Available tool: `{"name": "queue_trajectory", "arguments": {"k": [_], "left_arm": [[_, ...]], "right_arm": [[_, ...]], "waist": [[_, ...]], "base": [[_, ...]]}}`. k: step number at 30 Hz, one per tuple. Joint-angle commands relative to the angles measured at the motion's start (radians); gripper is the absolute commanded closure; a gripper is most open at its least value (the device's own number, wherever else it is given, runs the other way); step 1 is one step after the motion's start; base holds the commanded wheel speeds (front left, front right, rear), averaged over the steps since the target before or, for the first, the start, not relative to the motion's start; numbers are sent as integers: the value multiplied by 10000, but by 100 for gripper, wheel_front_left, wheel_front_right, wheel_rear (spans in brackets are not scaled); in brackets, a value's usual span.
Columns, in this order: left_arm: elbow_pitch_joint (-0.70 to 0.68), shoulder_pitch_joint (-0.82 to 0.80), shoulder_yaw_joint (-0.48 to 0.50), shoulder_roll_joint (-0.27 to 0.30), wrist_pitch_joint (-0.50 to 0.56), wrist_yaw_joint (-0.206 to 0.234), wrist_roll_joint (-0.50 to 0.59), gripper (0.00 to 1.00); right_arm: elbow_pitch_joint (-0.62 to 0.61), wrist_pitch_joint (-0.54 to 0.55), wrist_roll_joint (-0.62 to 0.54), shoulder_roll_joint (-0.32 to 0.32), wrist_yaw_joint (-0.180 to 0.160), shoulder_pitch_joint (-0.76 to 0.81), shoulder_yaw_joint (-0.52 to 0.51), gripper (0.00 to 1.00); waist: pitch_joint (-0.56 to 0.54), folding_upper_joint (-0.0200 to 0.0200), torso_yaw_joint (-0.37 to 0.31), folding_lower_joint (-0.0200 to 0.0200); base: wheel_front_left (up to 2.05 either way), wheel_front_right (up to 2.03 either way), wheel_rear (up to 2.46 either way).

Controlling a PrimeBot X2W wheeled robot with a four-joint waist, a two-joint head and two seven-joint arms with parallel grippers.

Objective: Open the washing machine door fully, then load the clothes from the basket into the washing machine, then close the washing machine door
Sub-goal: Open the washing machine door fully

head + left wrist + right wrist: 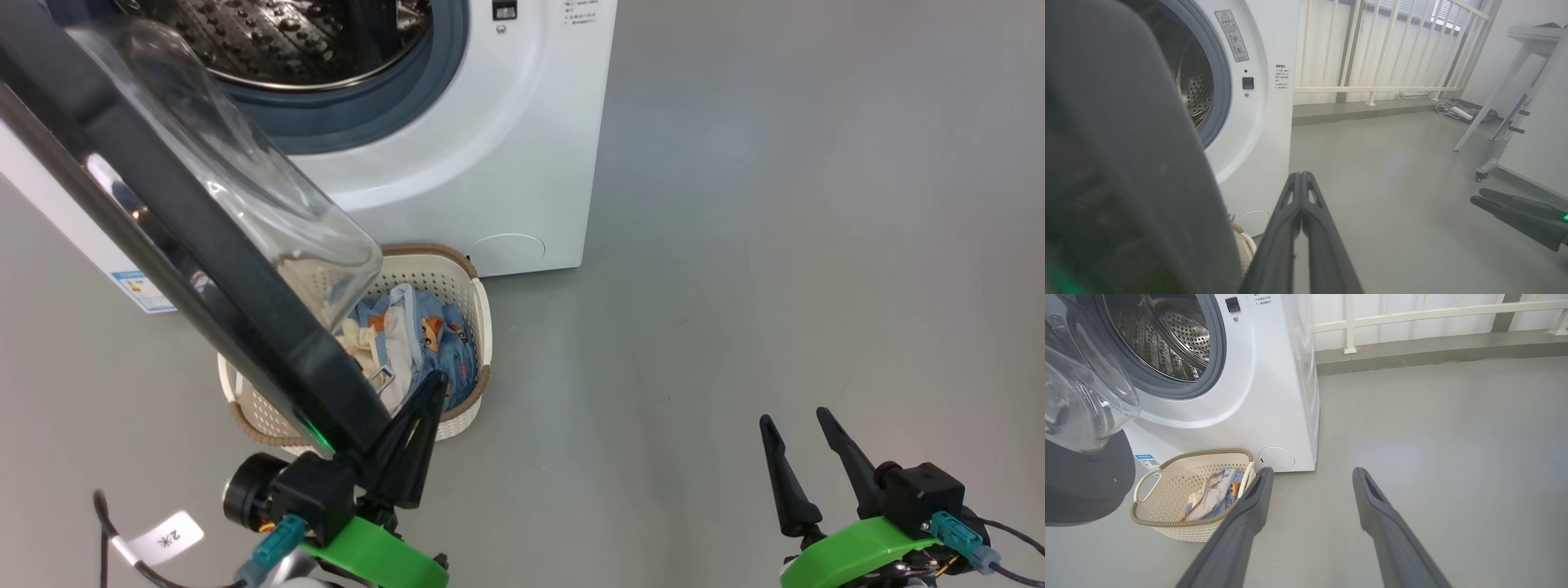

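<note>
The white washing machine (490, 122) stands with its steel drum (302, 33) exposed. The washing machine door (163, 212) hangs open, its black rim slanting down toward me and its glass bowl (245, 188) bulging over the basket. My left gripper (433, 384) is shut with nothing between its fingers and lies against the door's lower edge. The cream basket (469, 282) sits on the floor before the machine, holding the light-blue and cream clothes (416, 335). My right gripper (796, 418) hovers open at the lower right, apart from everything. In the right wrist view the right gripper (1311, 470) is open beside the basket (1167, 522).
Grey floor (775, 245) spreads to the right of the machine. The left wrist view shows a white railing (1372, 87) behind, a power strip (1457, 112) by the wall, and white table legs with a caster (1482, 175) at the far right.
</note>
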Motion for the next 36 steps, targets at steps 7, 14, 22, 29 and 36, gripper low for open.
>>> {"name": "queue_trajectory", "arguments": {"k": [7,14,22,29,36], "left_arm": [[-54,-353,540,14,-53,-16,-108,100],[-92,-295,838,-90,-53,-16,-121,100],[10,-187,1096,-176,-53,-16,-48,100],[213,-37,1526,-240,-53,-16,54,100],[379,111,2084,-281,-53,-16,225,100]], "right_arm": [[-101,-49,177,-31,16,-254,300,0],[27,-49,214,-31,16,-243,312,0],[207,-49,317,-31,16,-266,363,0],[350,-49,385,-31,16,-211,338,0],[444,-49,401,-31,16,-164,332,0]], "waist": [[19,0,99,0],[-39,0,379,0],[-110,0,690,0],[-249,0,855,0],[-388,0,999,0]], "base": [[0,0,0],[0,0,0],[0,0,0],[0,0,0],[0,0,0]]}}
